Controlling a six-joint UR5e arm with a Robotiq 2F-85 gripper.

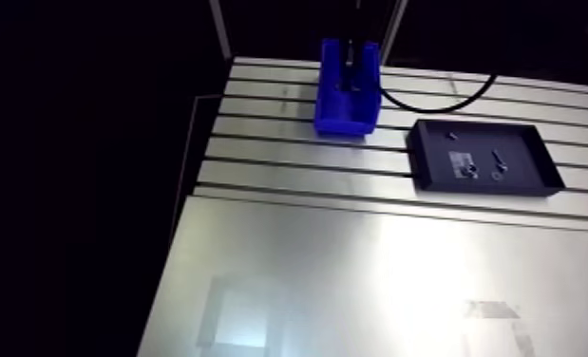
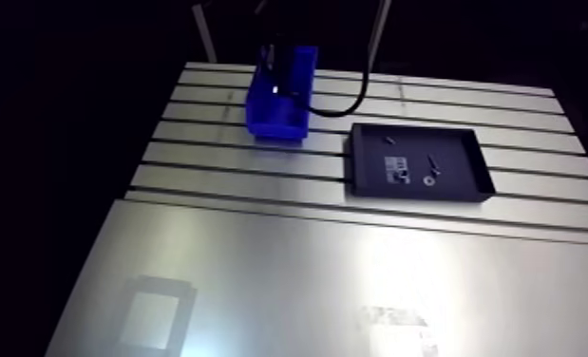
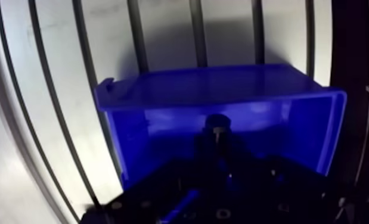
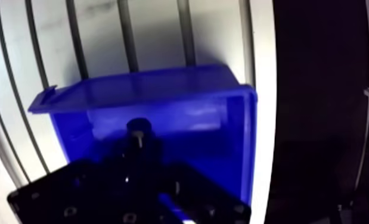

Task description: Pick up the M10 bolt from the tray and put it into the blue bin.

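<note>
No writing can be read anywhere. The only label-like thing is a small pale patch (image 2: 398,169) on the floor of the black tray (image 1: 525,157), and its marks are too small to make out.

The table (image 1: 354,266) is bare aluminium. Its far half is cut by long dark slots running left to right, and its near half is a smooth, glaring sheet. The blue bin (image 1: 343,122) stands on the slotted part, at the far left. It is a glossy moulded plastic box, open on top, with straight walls, a thick rim and a small tab on one corner. The tray lies to the right of the bin and apart from it. It is shallow, matt and rectangular with a raised rim. Beside the pale patch it holds a slim dark screw (image 2: 431,160), a small ring-shaped piece (image 2: 430,177) just nearer than the screw, and a tiny fleck (image 2: 389,140) towards its far edge.

The gripper (image 3: 218,142) hangs over the bin's open top, its dark fingers reaching down inside the walls. In the wrist view the fingers are drawn close together, and the M10 bolt (image 3: 218,126) is pinched at their tips. It is a dark piece with a rounded head and a paler shank. The bolt is above the bin's floor, roughly midway between the side walls; whether it touches the floor cannot be told.
</note>
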